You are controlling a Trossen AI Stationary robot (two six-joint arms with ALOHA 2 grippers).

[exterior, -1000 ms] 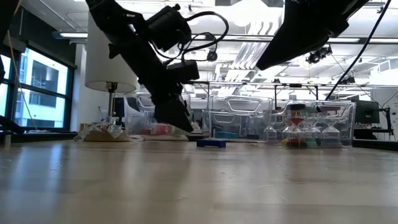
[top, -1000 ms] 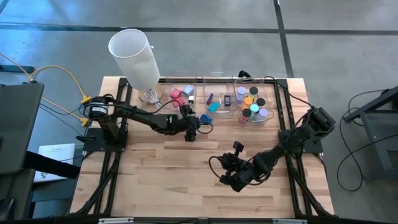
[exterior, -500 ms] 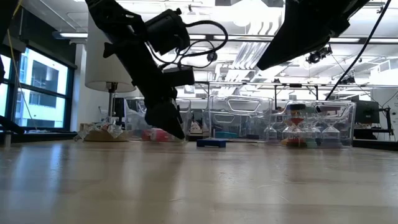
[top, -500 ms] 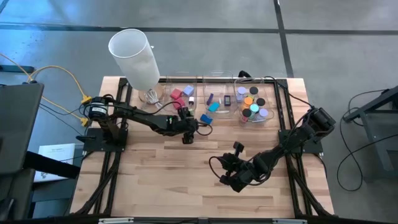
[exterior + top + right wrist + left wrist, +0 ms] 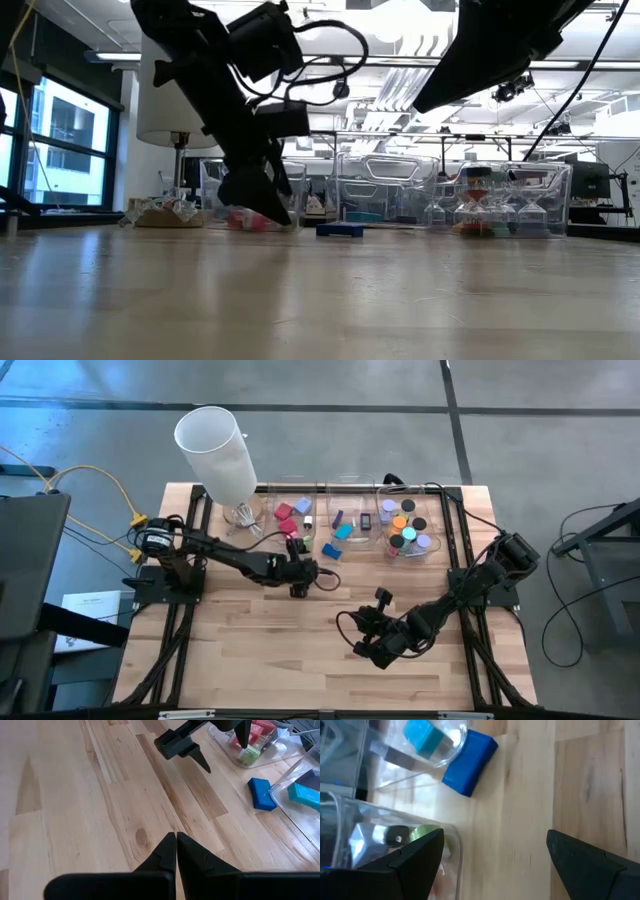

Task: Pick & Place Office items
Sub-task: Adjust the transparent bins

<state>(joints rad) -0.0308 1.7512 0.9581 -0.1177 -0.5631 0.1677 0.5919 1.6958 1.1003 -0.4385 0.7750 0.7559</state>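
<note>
A pale wooden table (image 5: 250, 630) stands on a grey floor, with a tall white cylinder (image 5: 216, 452) at its far left corner; along the far edge sits a row of clear bins. The left bin (image 5: 283, 499) holds red, pink and lavender blocks (image 5: 289, 513); the middle bin (image 5: 350, 500) holds a teal flat piece (image 5: 345, 531) and darker flat pieces; the right bin (image 5: 430, 522) holds sand timers with round ends (image 5: 404, 527) in orange, black, teal and purple.

One blue rectangle (image 5: 329, 550) lies flat on the bare wood just in front of the middle bin, outside every bin; in the left wrist view it sits against the bin's rounded corner (image 5: 470, 762).

The left gripper (image 5: 300, 573) hangs low over the table just in front of the left bin, near the blue rectangle but apart from it; its fingers (image 5: 415, 851) are spread wide with only wood between them.

The right gripper (image 5: 375, 651) waits over the near middle of the table, well apart from the bins; its fingers (image 5: 165, 851) are pressed together, with nothing between them.
</note>
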